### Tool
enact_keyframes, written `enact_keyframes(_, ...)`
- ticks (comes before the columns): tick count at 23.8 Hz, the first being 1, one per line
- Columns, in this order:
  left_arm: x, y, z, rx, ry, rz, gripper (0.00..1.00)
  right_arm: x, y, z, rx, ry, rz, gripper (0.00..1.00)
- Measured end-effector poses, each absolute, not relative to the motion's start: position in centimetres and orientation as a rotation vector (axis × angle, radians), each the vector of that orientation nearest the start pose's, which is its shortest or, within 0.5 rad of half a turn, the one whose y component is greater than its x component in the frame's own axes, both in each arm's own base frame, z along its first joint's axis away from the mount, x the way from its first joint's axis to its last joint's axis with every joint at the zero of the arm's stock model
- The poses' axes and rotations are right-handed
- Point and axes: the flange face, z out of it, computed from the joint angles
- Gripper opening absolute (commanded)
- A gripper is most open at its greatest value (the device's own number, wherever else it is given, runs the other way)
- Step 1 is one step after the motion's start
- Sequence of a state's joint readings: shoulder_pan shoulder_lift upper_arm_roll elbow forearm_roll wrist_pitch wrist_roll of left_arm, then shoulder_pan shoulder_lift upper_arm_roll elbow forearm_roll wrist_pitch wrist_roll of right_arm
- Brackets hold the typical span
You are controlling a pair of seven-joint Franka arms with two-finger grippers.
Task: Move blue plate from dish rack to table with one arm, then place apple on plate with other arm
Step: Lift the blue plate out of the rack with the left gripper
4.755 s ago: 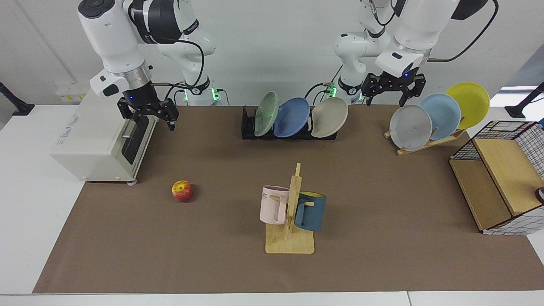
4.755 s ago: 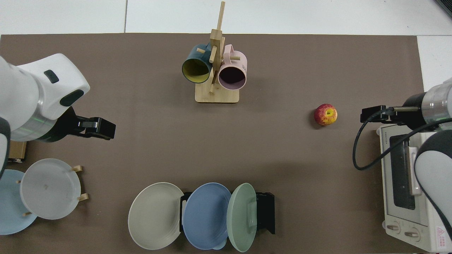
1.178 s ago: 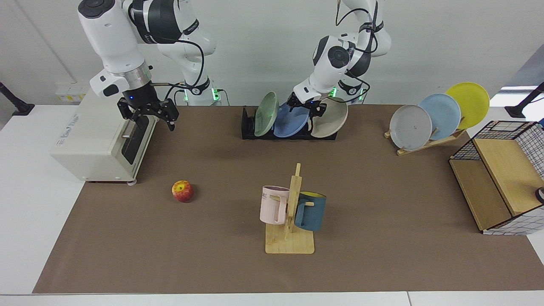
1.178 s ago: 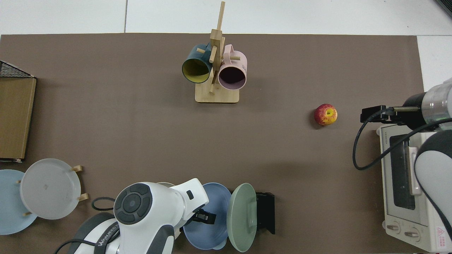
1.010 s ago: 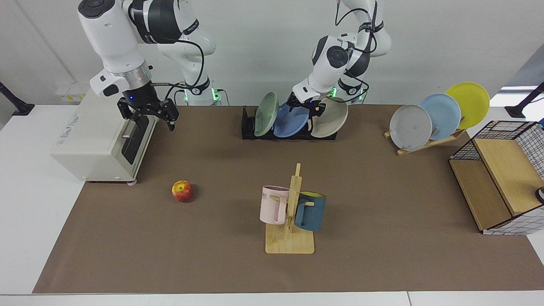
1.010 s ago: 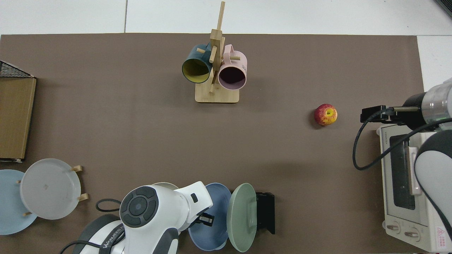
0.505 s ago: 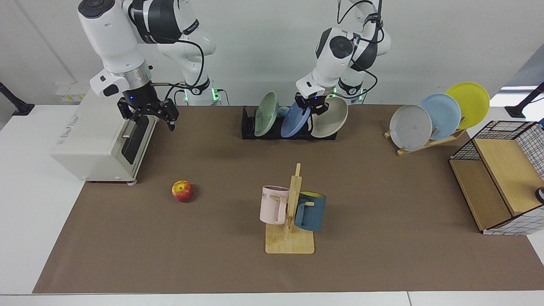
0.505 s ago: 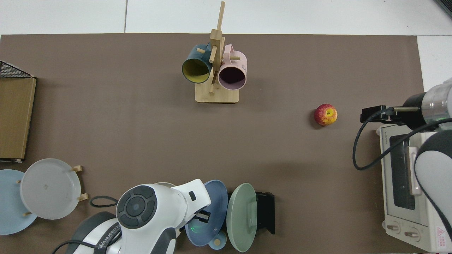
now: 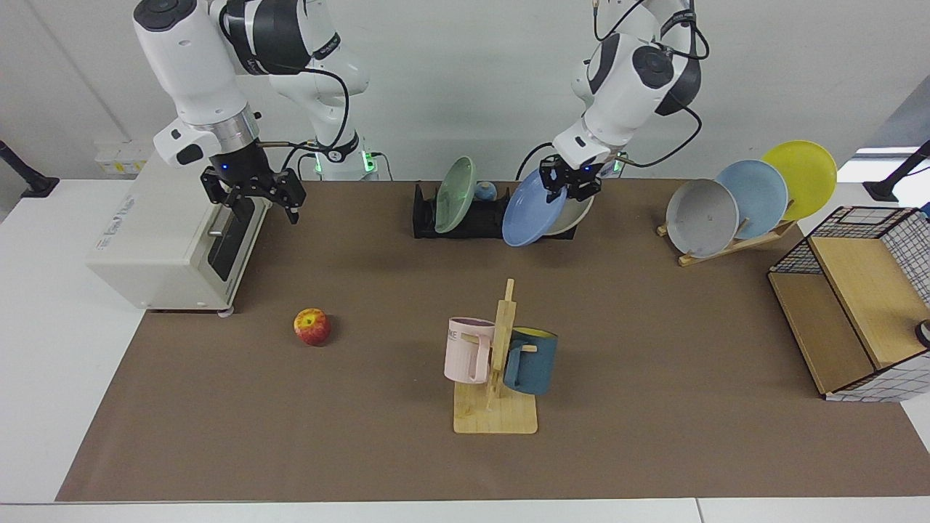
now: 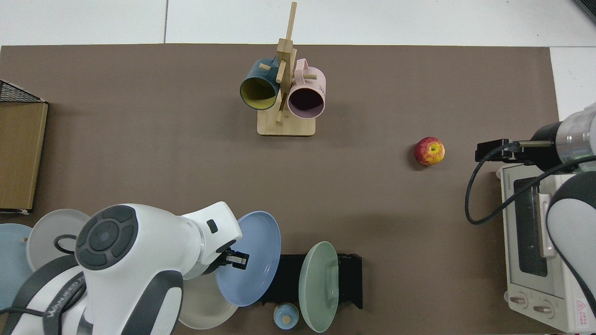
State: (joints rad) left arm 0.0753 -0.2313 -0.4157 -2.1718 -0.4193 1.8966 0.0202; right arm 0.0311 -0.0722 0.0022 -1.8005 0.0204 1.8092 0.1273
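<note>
The left gripper (image 9: 569,181) has its fingers pinched on the blue plate (image 9: 534,207), lifted clear of the dish rack (image 9: 465,218). It should level it low over open bench (image 9: 654,349). The right gripper (image 9: 251,192), fingers spread, waits near the apple (image 9: 312,326).

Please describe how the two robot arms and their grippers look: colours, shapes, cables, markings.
Both arms are white, rounded segments with dark grey or black joint sections and a silver wrist ring. Each ends in a black two-finger gripper: left gripper, right gripper. Black cables loop along both arms. Green lights glow at the bases, a small blue light above each gripper.
</note>
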Motion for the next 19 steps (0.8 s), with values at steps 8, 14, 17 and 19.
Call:
enact_keyframes(8, 49.5, -16.2, 44.5, -3.644, 0.204, 0.172, 0.00, 54.8, 2.0, 57.6, -3.109, 0.152, -0.123, 1.00)
enact_keyframes(14, 52.0, -14.0, 40.7, -3.830, 0.196, 0.128, 0.00, 54.8, 2.0, 57.6, -3.109, 0.152, -0.123, 1.00)
enact_keyframes(17, 53.1, -11.9, 39.2, -3.935, 0.141, 0.062, 0.00, 54.8, 2.0, 57.6, -3.109, 0.152, -0.123, 1.00)
enact_keyframes(19, 53.6, -10.6, 38.1, -3.976, 0.098, 0.035, 0.00, 54.8, 2.0, 57.6, -3.109, 0.152, -0.123, 1.00)
